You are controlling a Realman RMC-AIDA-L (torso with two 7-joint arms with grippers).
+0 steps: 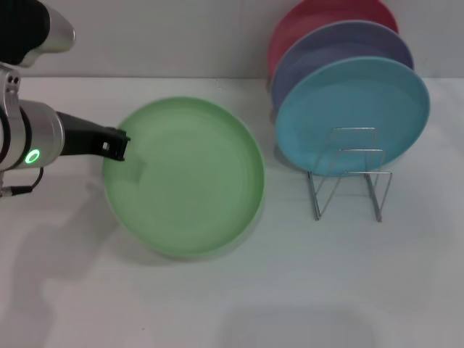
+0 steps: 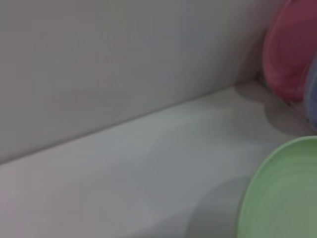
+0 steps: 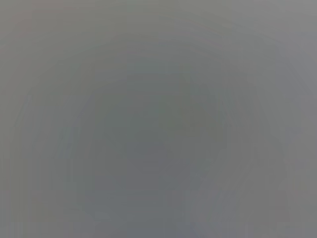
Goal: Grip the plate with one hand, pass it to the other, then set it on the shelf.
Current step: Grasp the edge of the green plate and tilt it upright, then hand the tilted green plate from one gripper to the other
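Observation:
The light green plate (image 1: 185, 176) is left of centre in the head view, with a shadow under its near edge, so it looks raised off the white table. My left gripper (image 1: 116, 145), black on a silver arm with a green ring light, reaches in from the left and is closed on the plate's left rim. The plate's edge also shows in the left wrist view (image 2: 282, 193). The silver wire shelf (image 1: 348, 177) stands to the right. My right gripper is out of view; the right wrist view shows only blank grey.
A sky-blue plate (image 1: 351, 116), a lavender plate (image 1: 341, 54) and a red plate (image 1: 326, 22) stand upright on the shelf, front to back. The front slots of the shelf hold nothing. A white wall runs behind the table (image 1: 232, 304).

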